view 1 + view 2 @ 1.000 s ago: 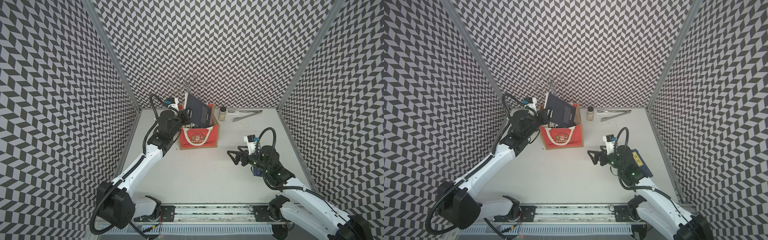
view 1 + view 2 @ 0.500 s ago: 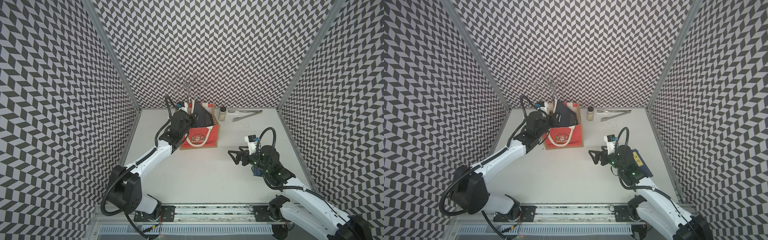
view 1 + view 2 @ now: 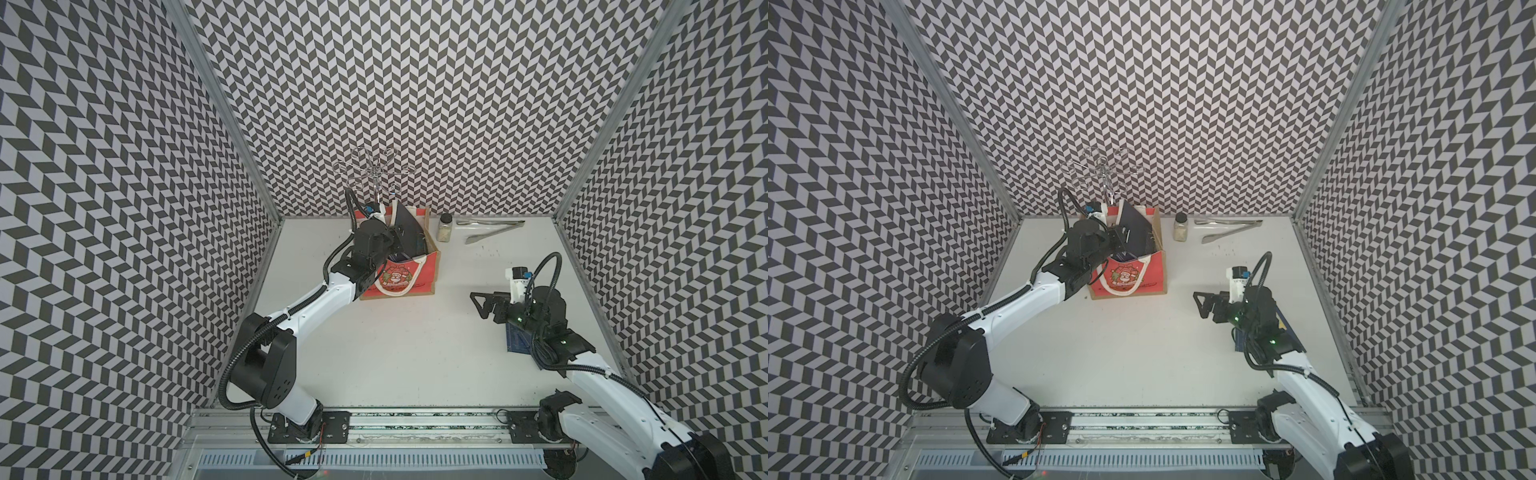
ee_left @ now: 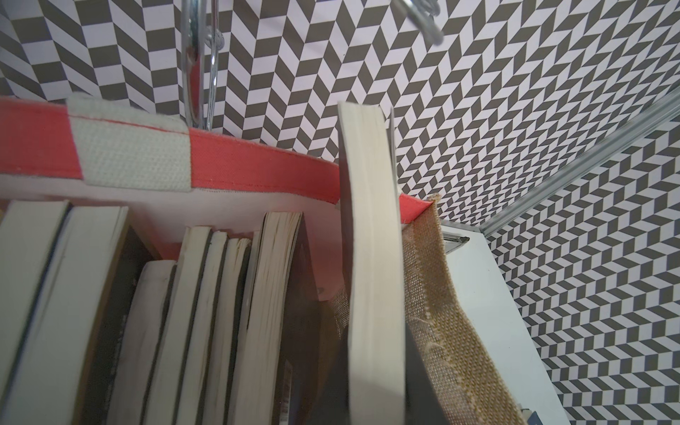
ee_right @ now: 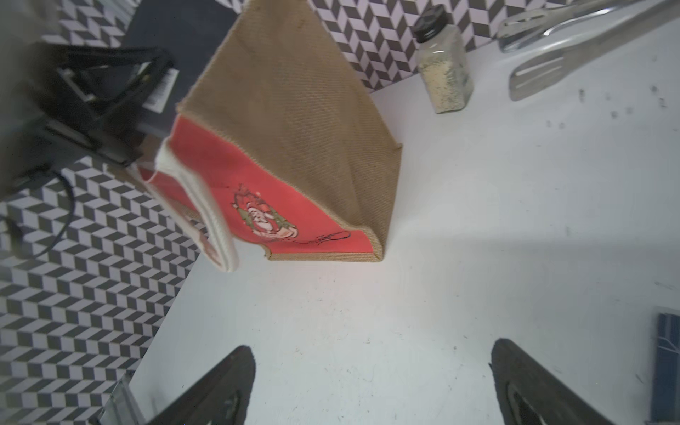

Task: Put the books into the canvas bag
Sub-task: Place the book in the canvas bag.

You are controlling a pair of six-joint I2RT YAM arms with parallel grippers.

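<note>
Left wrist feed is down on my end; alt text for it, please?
A tall book stands in the canvas bag, page edges toward the camera, next to the tan jute side and rising past the red rim. Beside it, a row of books fills the bag, patterned wall beyond.

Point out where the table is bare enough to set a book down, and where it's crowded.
Bare: the wide table between the canvas bag, the open right gripper and the front rail. Crowded: the back edge with bag, spice jar and tongs; the left gripper holds a dark book partly in the bag.
</note>
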